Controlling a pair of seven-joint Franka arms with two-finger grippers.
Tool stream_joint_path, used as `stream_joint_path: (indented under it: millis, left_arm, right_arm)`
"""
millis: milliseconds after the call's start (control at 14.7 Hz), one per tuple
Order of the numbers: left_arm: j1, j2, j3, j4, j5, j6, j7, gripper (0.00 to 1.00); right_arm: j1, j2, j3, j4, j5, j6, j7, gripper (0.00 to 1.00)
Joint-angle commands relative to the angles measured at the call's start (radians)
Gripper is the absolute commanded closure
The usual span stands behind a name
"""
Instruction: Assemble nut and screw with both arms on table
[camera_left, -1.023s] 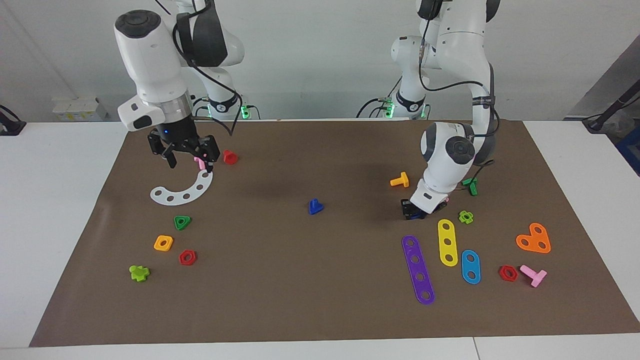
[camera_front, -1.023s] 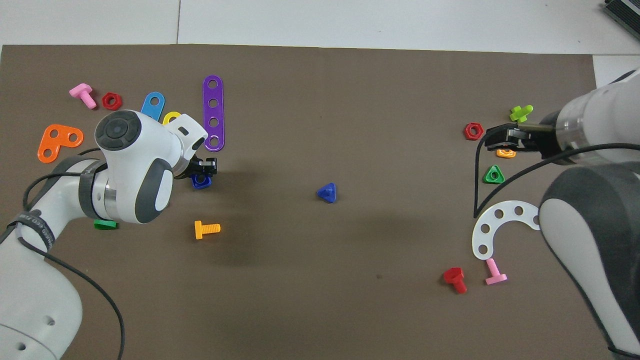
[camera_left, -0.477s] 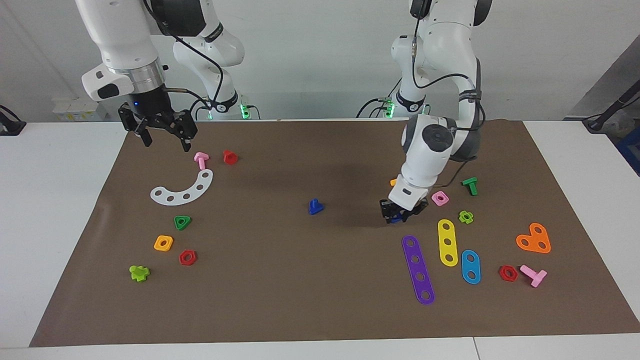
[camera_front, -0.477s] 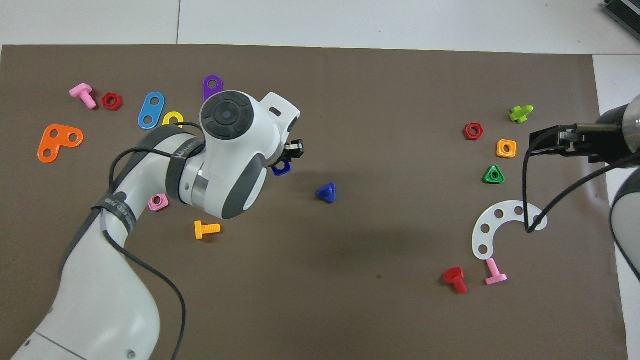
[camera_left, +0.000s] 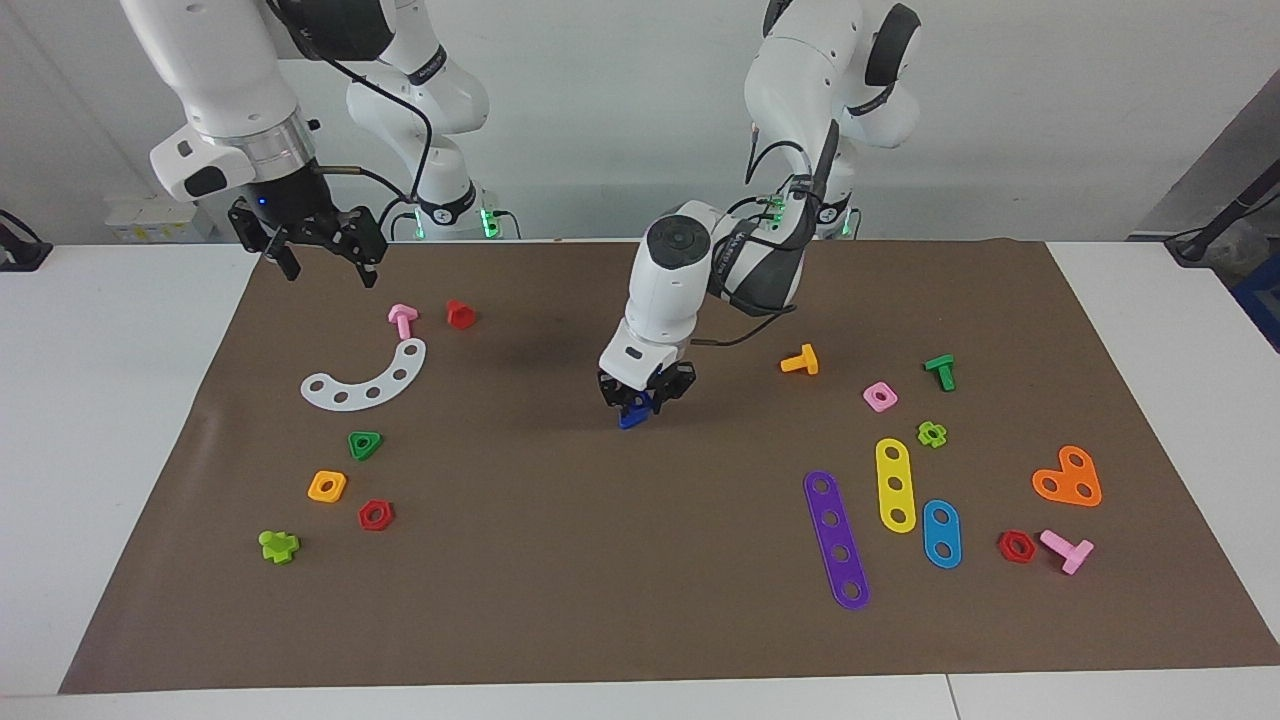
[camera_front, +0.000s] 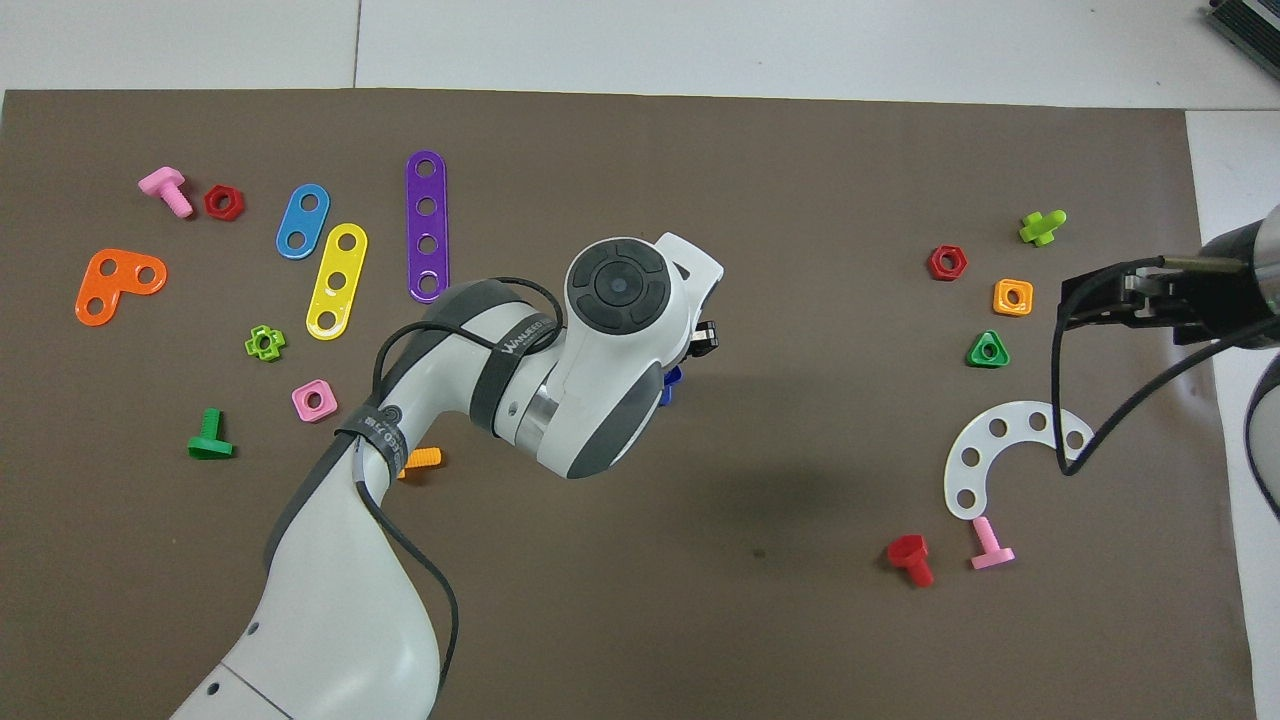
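Note:
My left gripper (camera_left: 646, 394) is low over the middle of the brown mat (camera_left: 560, 560), shut on the blue square nut (camera_left: 641, 404). The dark-blue screw (camera_left: 630, 421) stands on the mat directly under it, and the nut is on or just above it. In the overhead view the left arm covers both, and only a sliver of blue (camera_front: 670, 384) shows. My right gripper (camera_left: 320, 250) is open and empty, raised over the mat's edge at the right arm's end; it also shows in the overhead view (camera_front: 1095, 298).
At the right arm's end lie a white curved strip (camera_left: 365, 382), a pink screw (camera_left: 402, 319), a red screw (camera_left: 459, 313), a green triangular nut (camera_left: 365, 444) and an orange nut (camera_left: 327, 486). At the left arm's end lie an orange screw (camera_left: 800, 361), a pink nut (camera_left: 879, 396) and coloured strips (camera_left: 836, 538).
My left gripper carried the blue nut from the left arm's end to the mat's middle, up over the screw. My right gripper rose and moved outward, away from the curved strip.

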Motion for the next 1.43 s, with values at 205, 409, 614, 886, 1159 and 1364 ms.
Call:
stream_joint_path:
  millis: [205, 409, 614, 886, 1159, 1364]
  left_arm:
    - [-0.04, 0.001, 0.019, 0.003, -0.025, -0.087, -0.008, 1.0]
    - [-0.053, 0.001, 0.014, 0.001, -0.033, -0.081, -0.039, 1.0]
    - [-0.057, -0.001, 0.016, -0.014, -0.033, -0.074, -0.039, 1.0]
    - [-0.057, -0.004, 0.019, -0.048, -0.03, -0.066, -0.039, 1.0]
    - [-0.063, 0.012, 0.019, -0.08, -0.031, 0.003, -0.04, 1.0]
    - [-0.07, 0.045, 0.019, -0.073, -0.027, 0.023, -0.042, 1.0]
  right_arm:
    - [-0.013, -0.028, 0.006, -0.026, 0.01, -0.007, -0.031, 0.0]
    - [-0.011, -0.028, 0.006, -0.028, 0.006, -0.006, -0.031, 0.0]
    - [-0.011, -0.028, 0.008, -0.029, -0.006, 0.0, -0.034, 0.0]
    - [-0.011, -0.026, 0.008, -0.029, -0.012, 0.029, -0.043, 0.0]
    - [-0.011, -0.026, 0.009, -0.029, -0.023, 0.032, -0.049, 0.0]
    - [-0.01, -0.028, 0.009, -0.031, -0.023, 0.031, -0.048, 0.0]
